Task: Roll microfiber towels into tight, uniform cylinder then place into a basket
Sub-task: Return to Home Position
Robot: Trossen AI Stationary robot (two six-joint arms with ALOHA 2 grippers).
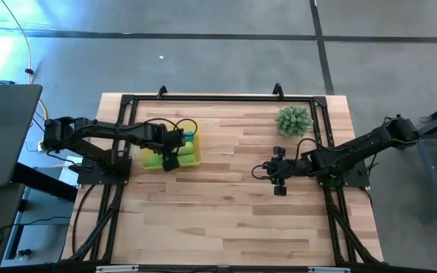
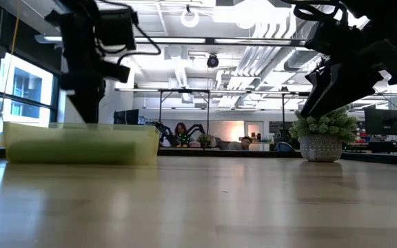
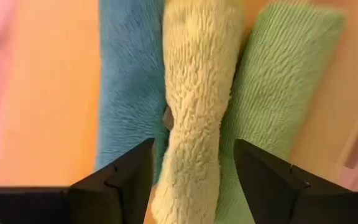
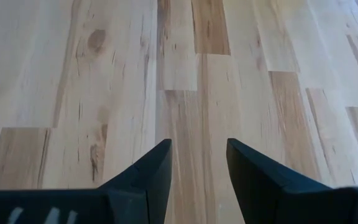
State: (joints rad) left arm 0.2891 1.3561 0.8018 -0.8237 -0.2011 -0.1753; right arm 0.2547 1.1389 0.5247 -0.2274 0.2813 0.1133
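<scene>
Inside the basket (image 2: 143,128) on the table's (image 1: 226,205) left side, three rolled towels (image 3: 197,68) lie side by side, the left gripper (image 1: 171,161) spread empty astride the middle one, the right gripper (image 1: 279,180) parted, empty, over bare wood, so homing probably needs only a straight lift clear.

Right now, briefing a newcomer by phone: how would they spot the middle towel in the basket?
On the table's left side sits the yellow basket, below the left gripper; the right gripper waits farther right. Three rolled towels lie side by side inside. Pick the pale yellow-green one, between the teal roll and the deeper green roll.
</scene>
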